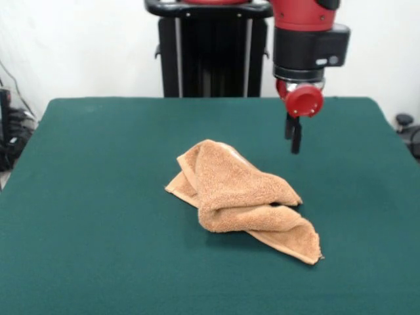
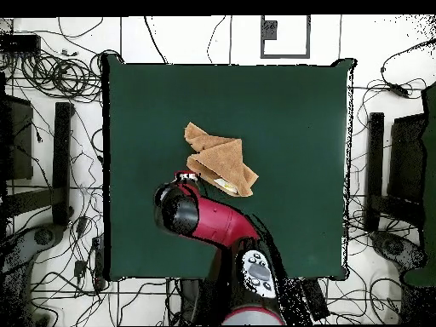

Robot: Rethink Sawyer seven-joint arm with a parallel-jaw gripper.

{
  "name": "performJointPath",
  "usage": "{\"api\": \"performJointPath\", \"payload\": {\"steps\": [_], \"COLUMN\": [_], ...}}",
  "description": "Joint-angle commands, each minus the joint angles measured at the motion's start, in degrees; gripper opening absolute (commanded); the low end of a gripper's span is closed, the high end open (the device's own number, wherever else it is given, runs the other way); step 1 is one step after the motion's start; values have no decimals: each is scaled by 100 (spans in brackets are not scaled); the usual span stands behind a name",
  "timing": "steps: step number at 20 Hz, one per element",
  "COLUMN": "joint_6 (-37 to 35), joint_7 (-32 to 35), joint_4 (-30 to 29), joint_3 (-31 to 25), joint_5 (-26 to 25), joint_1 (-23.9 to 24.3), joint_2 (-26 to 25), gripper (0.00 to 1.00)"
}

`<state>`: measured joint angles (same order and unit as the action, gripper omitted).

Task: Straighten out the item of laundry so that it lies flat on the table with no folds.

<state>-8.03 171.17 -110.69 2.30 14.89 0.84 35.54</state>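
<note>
The tan-orange towel (image 1: 239, 200) lies crumpled in the middle of the dark green table (image 1: 98, 197), folded over itself in several layers, with one hemmed corner sticking out at the front right. My gripper (image 1: 293, 146) hangs above the table just behind and to the right of the towel, apart from it and holding nothing. In the overhead view the towel (image 2: 220, 160) lies bunched near the table's (image 2: 289, 111) middle, and my red arm (image 2: 209, 220) reaches in from the bottom, its end right beside the towel's lower left edge.
The black pedestal (image 1: 210, 56) stands at the far table edge. Cables and stands (image 2: 51, 128) lie on the floor around the table. Bare green cloth surrounds the towel on all sides.
</note>
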Motion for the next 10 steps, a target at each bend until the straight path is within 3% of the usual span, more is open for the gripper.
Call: {"api": "performJointPath", "payload": {"steps": [1,10], "joint_6": [214,-239], "joint_7": [501,609], "joint_4": [237,539], "joint_3": [356,1441], "joint_5": [101,249], "joint_1": [-258,-919], "joint_2": [-408,-491], "gripper": [100,100]}}
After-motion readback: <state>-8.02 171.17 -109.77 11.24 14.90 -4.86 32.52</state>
